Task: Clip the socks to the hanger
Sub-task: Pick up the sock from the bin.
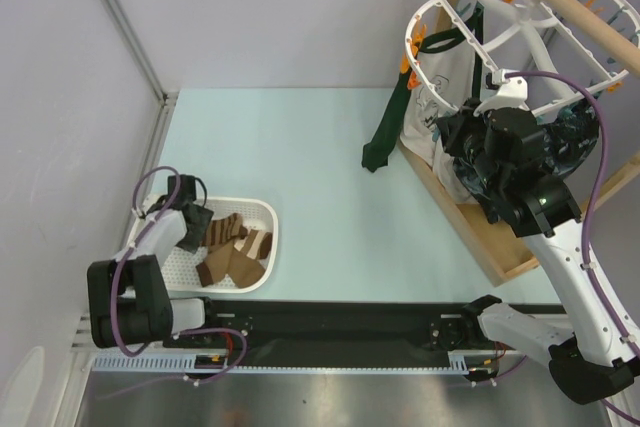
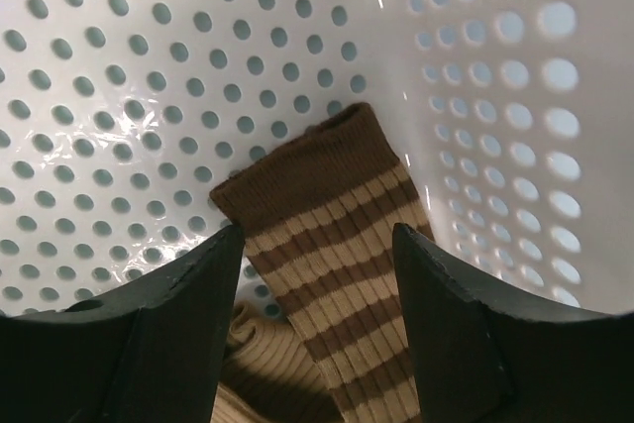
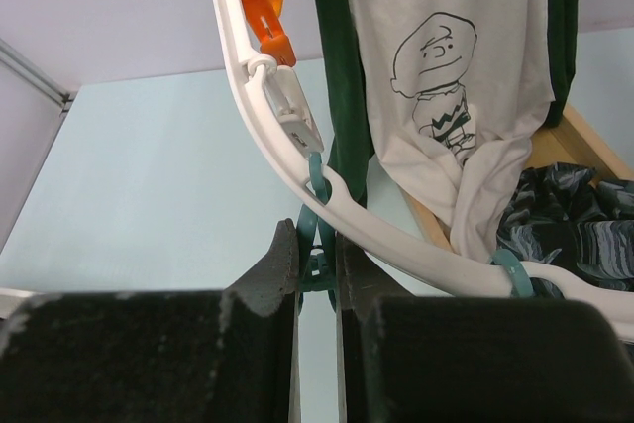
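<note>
From above, the white basket (image 1: 272,237) sits at the near left of the table with the brown striped socks (image 1: 235,252) in a loose heap inside; I count at least two, perhaps three. The left gripper (image 1: 197,215) reaches in over the basket's far left corner. The hanger (image 1: 415,52) hangs tilted from a wooden rail (image 1: 570,2) at the far right, well apart from the basket, and none of the brown socks is on it. The step in hand looks like picking up a sock.

In the left wrist view, the fingers (image 2: 183,334) stand spread, released, holding nothing. One striped sock (image 2: 337,235) lies between them on the holed floor, its plain brown cuff pointing away beside the basket's wall. A paler ribbed sock (image 2: 263,369) lies partly under it. The next move likely calls for lowering and closing on the top sock alone, so the lower one does not come along.

In the right wrist view, the right gripper (image 3: 318,250) is clenched on a teal clip (image 3: 315,195) hanging from the hanger's white rim. Whether the clip's mouth is open, I cannot tell. Orange clips (image 3: 265,22) sit higher up, and a printed white cloth (image 3: 446,76) and its dark green sleeves (image 3: 332,66) hang behind
</note>
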